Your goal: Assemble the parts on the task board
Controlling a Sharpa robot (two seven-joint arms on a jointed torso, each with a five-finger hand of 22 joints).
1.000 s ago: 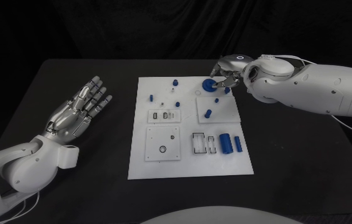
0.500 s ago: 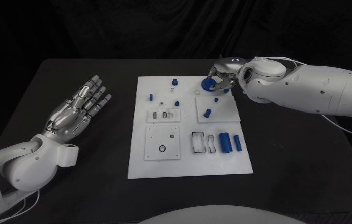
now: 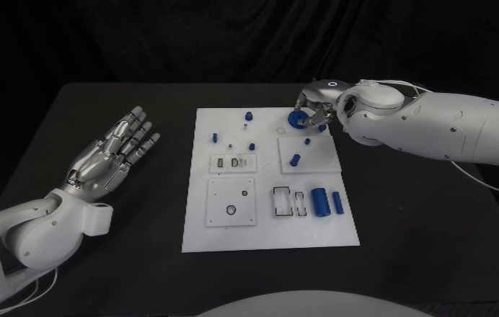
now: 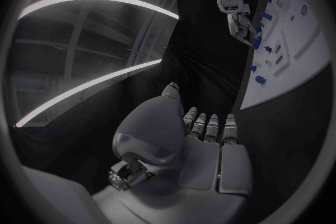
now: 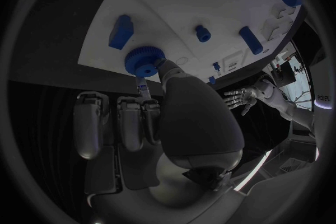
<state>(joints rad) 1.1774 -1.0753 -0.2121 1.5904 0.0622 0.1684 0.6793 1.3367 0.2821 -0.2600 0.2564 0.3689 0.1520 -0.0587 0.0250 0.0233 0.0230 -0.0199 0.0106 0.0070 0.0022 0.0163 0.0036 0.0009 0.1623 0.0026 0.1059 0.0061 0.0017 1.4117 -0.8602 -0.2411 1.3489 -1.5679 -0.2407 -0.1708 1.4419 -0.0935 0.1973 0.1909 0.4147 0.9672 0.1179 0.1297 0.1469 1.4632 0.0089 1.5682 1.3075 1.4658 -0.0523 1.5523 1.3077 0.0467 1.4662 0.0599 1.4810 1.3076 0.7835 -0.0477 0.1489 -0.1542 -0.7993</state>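
Right robot hand grasps a round blue toothed gear at the white task board's far edge; left robot hand lies released, fingers spread, over bare black counter.

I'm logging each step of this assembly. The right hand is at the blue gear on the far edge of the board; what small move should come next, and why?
Probably lift the blue gear slightly off the task board. The right hand pinches it at the board's far edge, and the right wrist view shows fingertips on its rim. The left hand lies open, away from the board.

Dim scene against black; the white task board stands bright, wrist views bend at edges.
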